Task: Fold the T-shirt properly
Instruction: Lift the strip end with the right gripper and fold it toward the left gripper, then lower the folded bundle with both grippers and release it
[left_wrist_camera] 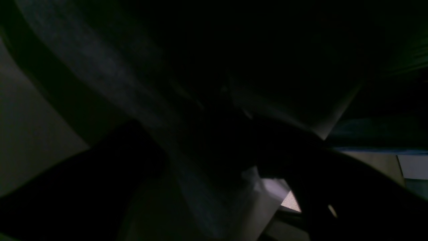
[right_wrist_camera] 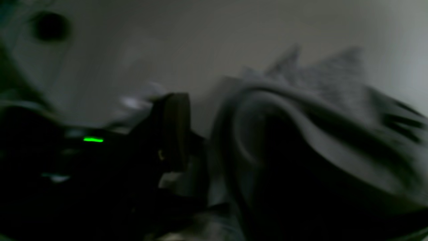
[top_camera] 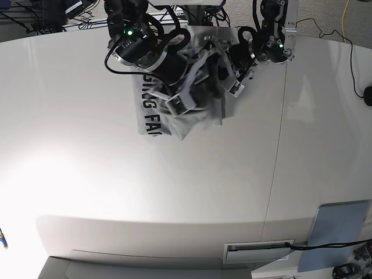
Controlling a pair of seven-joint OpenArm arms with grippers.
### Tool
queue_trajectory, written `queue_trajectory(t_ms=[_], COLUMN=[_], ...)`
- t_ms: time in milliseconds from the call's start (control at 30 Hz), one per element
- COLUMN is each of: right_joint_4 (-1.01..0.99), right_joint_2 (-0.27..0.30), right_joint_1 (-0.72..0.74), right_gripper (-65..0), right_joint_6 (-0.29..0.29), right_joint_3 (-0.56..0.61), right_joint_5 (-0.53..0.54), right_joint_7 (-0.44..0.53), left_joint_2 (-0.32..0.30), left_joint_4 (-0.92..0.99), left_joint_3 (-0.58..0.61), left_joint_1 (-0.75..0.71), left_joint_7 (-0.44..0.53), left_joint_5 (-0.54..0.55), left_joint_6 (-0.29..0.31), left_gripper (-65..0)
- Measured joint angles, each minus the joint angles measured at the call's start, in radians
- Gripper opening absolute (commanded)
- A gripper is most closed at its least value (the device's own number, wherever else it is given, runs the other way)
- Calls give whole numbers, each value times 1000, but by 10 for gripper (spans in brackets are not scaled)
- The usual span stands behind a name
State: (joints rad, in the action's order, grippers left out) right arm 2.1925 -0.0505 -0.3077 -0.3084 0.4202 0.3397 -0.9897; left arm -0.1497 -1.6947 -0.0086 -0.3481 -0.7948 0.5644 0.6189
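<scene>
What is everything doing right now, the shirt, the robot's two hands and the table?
T-shirt: bunched up, not neatly folded, some black letters showing.
Right hand: over the shirt; the picture is too blurry to tell if it's gripping.
Left hand: at the shirt's edge, fingers partly open.
Table: flat, with the shirt lying on it.
</scene>
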Motion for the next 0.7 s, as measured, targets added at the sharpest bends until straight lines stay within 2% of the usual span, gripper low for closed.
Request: queue_trajectory(t_ms=[33,100,267,367,433,533,700], right_joint_4=[0,0,0,1,13,49,68], right_joint_2=[0,0,0,0,0,0,6], right_joint_1=[0,0,0,0,0,3,5], right_gripper=[-406,-406,-406,-406,-406,-406,-406], right_joint_6=[-27,-44,-45,-50,-50,-43,57], right_joint_3=[0,2,2,1,1,1,1], right_joint_5=[43,81,61,-18,-79,-175,-360], right_joint_7=[0,0,-1,-1,-3,-1,3], left_joint_2=[0,-2,-46,-92,-114,-144,-161], left_joint_4=[0,0,-15,-51,-87,-146,-234], left_joint_3=[0,0,1,1,-5,-48,-208], left_joint_1=[0,0,0,0,-2,-4,-66], left_joint_7=[0,0,-11,-56,-87,-140,-193], left_joint_5=[0,0,8,15,22,27,26], left_joint_6=[0,0,3,-3,-44,-55,-54], left_gripper=[-261,-261,-261,-261,-261,-261,-262])
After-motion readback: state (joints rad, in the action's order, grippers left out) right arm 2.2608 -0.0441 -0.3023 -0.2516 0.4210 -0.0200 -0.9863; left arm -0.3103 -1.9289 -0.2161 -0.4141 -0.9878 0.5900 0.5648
